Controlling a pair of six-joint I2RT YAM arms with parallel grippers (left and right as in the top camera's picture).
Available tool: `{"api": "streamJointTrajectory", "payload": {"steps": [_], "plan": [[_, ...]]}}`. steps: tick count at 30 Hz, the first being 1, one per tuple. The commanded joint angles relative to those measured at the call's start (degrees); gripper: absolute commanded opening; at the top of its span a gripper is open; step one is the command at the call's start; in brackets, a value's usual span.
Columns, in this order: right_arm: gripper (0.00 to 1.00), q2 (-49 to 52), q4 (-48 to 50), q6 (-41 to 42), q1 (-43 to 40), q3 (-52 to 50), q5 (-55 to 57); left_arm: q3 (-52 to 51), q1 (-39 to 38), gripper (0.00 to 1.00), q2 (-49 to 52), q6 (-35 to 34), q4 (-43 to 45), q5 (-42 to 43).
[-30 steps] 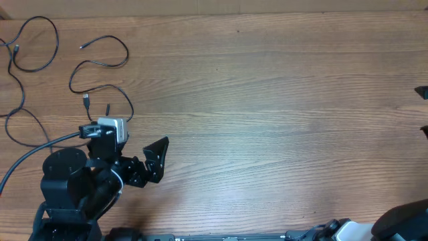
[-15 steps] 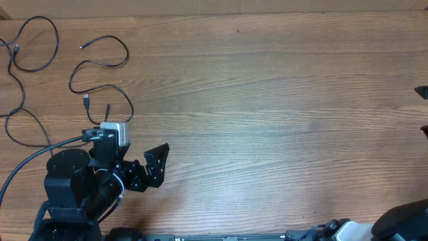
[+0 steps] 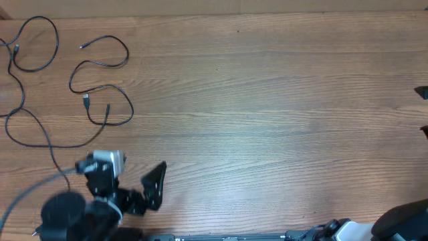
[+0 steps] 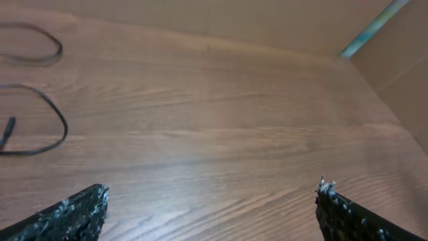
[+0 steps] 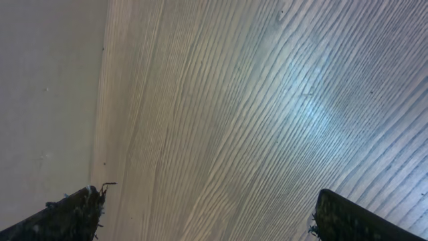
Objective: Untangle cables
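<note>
Several thin black cables lie partly crossed as wavy strands at the table's far left. One cable (image 3: 27, 100) runs from a loop at the back corner down toward the front. Another cable (image 3: 100, 84) curls beside it, with small plugs (image 3: 86, 100) at its ends. My left gripper (image 3: 152, 187) hovers open near the front edge, short of the cables, with nothing between its fingers. In the left wrist view, the left gripper (image 4: 210, 204) faces bare wood, with cable loops (image 4: 57, 127) at the left. My right gripper (image 3: 424, 111) is open at the right edge, and in the right wrist view the right gripper (image 5: 210, 211) holds nothing.
The wooden table (image 3: 267, 120) stretches wide between the two arms. A thick black arm cable (image 3: 20, 194) trails off the left arm's wrist at the front left. The table's far edge and a cardboard-coloured wall (image 4: 401, 60) show in the left wrist view.
The left arm has drawn back toward the front edge, away from the cables, uncovering the strand that lay under its wrist. The cables and the right gripper have not moved.
</note>
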Motion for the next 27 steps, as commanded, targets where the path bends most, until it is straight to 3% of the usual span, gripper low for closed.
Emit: {"api": "streamJointTrajectory", "payload": {"steps": [1,10,13,18,22,27], "plan": [[1.0,-0.8,0.2,0.1,0.0,1.5,0.2,-6.2,-0.2,1.0,-8.3,-0.4,1.2,-2.4],[1.0,-0.8,0.2,0.1,0.0,1.5,0.2,-23.3,0.5,1.0,-19.1,0.7,16.4,-5.1],[1.0,-0.8,0.2,0.1,0.0,1.5,0.2,-30.9,0.7,0.99,-20.0,4.4,26.3,-5.0],[1.0,-0.8,0.2,0.1,0.0,1.5,0.2,-38.4,0.7,1.0,-21.3,11.6,35.6,-5.1],[1.0,-0.8,0.2,0.1,0.0,1.5,0.2,-40.6,0.8,1.0,-22.4,17.3,36.5,-5.5],[1.0,-0.8,0.2,0.1,0.0,1.5,0.2,-41.8,0.8,1.0,-22.4,19.4,38.4,-8.1]]}}
